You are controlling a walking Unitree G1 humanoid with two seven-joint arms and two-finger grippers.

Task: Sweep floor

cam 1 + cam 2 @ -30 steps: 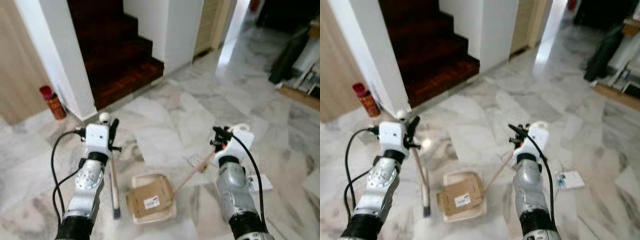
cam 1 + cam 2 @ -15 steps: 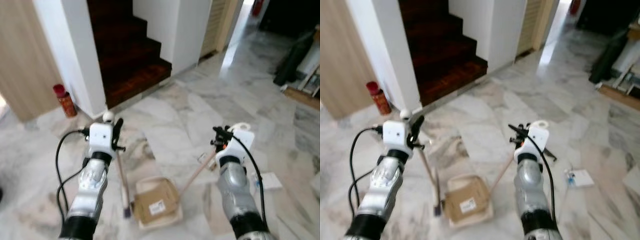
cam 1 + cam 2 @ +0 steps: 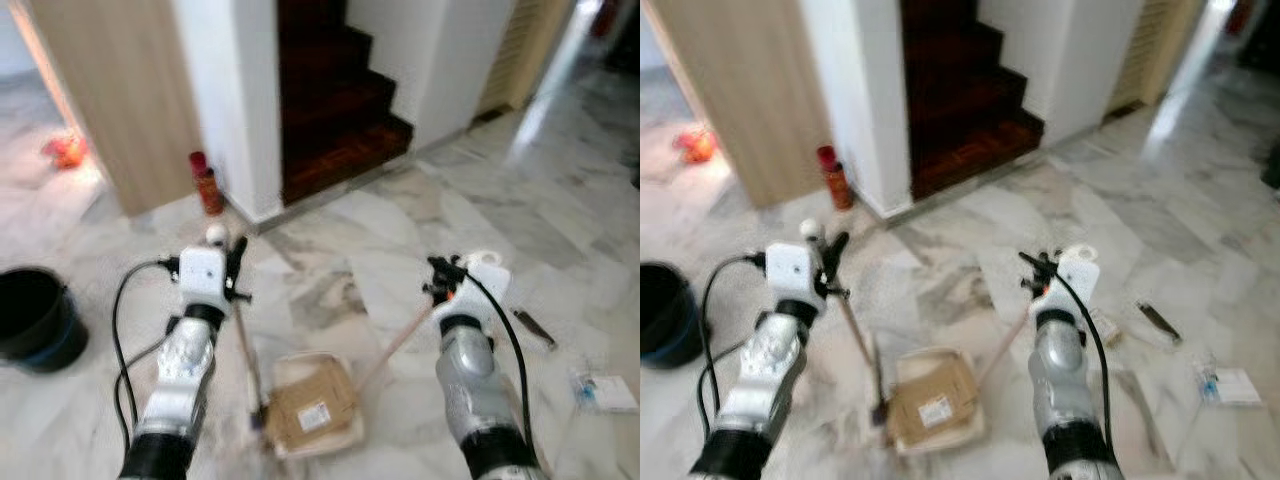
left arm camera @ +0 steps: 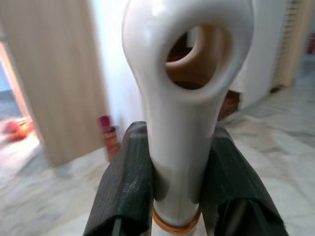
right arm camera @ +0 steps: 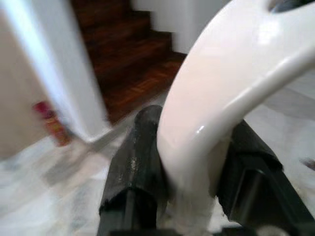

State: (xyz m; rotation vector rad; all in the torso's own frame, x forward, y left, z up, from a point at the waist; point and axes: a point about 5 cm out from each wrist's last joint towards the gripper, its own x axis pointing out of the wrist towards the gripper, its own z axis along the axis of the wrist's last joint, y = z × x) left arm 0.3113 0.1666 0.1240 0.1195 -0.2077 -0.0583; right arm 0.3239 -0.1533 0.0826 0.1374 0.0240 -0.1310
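Left gripper (image 4: 177,184) clamps the broom's (image 3: 248,362) glossy white looped handle.

A: Non-task items, far side first. Dark wooden staircase (image 3: 340,110) rising between white walls (image 3: 235,100). Light wood panel (image 3: 120,90) on the robot's left of it.

B: At the base of that wall?

A: Red canister (image 3: 207,184), upright, on the marble floor (image 3: 500,220), just beside the wall corner.

B: Further left?

A: Black bucket (image 3: 35,318) on the floor, well apart from the canister. Orange-red object (image 3: 62,150) beyond the panel, too blurred to identify.

B: Right side?

A: Small dark elongated item (image 3: 531,327) lying flat. Near it, a flat white packet (image 3: 600,392) with a blue mark.
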